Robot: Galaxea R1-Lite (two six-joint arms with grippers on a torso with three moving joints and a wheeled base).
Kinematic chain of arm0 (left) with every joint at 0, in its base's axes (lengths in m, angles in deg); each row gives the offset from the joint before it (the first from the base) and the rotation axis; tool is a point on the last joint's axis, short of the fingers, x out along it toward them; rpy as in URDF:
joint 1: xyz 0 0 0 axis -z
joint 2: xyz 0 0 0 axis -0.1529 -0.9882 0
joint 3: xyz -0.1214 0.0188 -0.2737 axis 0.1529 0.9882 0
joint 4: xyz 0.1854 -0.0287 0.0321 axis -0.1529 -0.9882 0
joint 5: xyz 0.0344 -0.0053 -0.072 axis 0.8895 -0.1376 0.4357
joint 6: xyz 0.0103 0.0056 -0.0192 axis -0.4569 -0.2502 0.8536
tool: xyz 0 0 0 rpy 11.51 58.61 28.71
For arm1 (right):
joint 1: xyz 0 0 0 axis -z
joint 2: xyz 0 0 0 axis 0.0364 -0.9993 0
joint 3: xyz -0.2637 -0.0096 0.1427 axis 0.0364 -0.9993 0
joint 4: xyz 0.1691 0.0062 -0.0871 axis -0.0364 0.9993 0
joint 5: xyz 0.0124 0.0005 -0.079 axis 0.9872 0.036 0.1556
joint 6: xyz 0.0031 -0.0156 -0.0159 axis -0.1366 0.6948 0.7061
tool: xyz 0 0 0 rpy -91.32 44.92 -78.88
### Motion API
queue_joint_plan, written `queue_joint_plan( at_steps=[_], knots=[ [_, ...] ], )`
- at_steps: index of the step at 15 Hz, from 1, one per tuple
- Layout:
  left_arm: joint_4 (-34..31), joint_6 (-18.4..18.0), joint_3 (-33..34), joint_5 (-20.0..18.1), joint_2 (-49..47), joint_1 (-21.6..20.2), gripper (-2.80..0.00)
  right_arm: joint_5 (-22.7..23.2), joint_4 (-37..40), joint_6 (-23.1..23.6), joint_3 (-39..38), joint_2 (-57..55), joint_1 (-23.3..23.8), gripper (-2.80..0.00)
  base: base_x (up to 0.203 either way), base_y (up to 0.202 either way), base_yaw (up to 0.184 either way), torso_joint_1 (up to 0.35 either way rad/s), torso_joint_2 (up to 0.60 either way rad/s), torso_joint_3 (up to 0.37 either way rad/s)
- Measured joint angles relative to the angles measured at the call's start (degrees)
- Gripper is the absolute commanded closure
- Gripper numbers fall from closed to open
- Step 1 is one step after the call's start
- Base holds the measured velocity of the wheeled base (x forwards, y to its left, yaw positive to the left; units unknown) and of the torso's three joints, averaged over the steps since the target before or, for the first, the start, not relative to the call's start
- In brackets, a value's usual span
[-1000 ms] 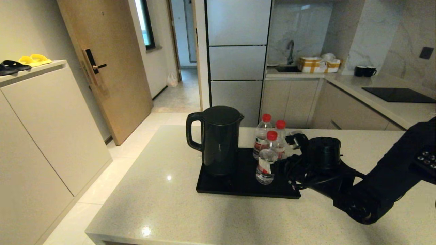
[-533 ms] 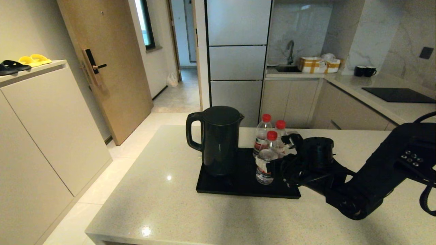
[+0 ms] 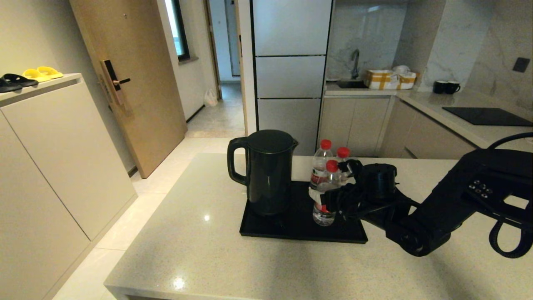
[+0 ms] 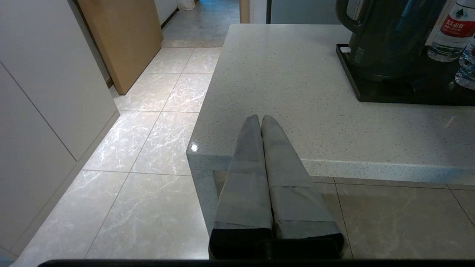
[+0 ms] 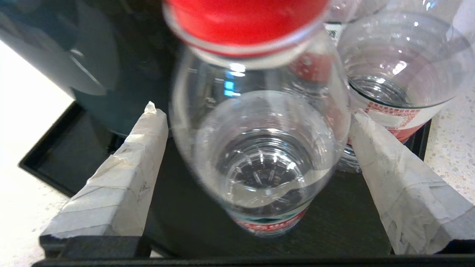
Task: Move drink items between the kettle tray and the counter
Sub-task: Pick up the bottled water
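Note:
The matte black kettle (image 3: 268,171) stands on the left half of the black kettle tray (image 3: 287,229), which lies on the beige speckled counter (image 3: 233,258). Three red-capped water bottles stand on the tray's right half: one in front (image 3: 326,189) and two behind (image 3: 320,166) (image 3: 344,160). My right gripper (image 5: 254,111) is open, with one taped finger (image 5: 122,174) on each side of the front bottle (image 5: 259,155). A gap shows on the kettle side. My left gripper (image 4: 259,118) is shut on nothing, low by the counter's near left corner.
The counter's front edge (image 4: 334,168) drops to a tiled floor. Far right, a grey worktop carries a black hob (image 3: 487,116), two black mugs (image 3: 445,86) and boxes (image 3: 389,78) by the sink. A wooden door (image 3: 125,83) and a white cabinet (image 3: 54,158) stand on the left.
My right arm has moved left across the counter toward the tray. Its open fingers now straddle the front bottle. The kettle and bottles have stayed put.

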Motion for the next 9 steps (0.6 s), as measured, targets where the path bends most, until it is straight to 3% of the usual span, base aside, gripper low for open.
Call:
queue_joint_plan(
  at_steps=[4,5,9],
  knots=[
    [0.0,0.02,0.01,0.0,0.0,0.0,0.0,0.02,0.05,0.04,0.27,-0.63,0.16,-2.8,0.0,0.0,0.0,0.0,0.0,0.0],
    [0.0,0.0,0.01,0.0,0.0,0.0,0.0,0.0,0.05,0.04,0.39,-0.8,0.16,0.0,0.0,0.0,0.0,0.0,0.0,0.0],
    [0.02,0.0,0.04,0.0,0.0,0.0,0.0,0.02,0.13,0.02,0.6,-1.07,0.39,0.0,0.0,0.0,0.0,0.0,0.0,0.0]
  ],
)
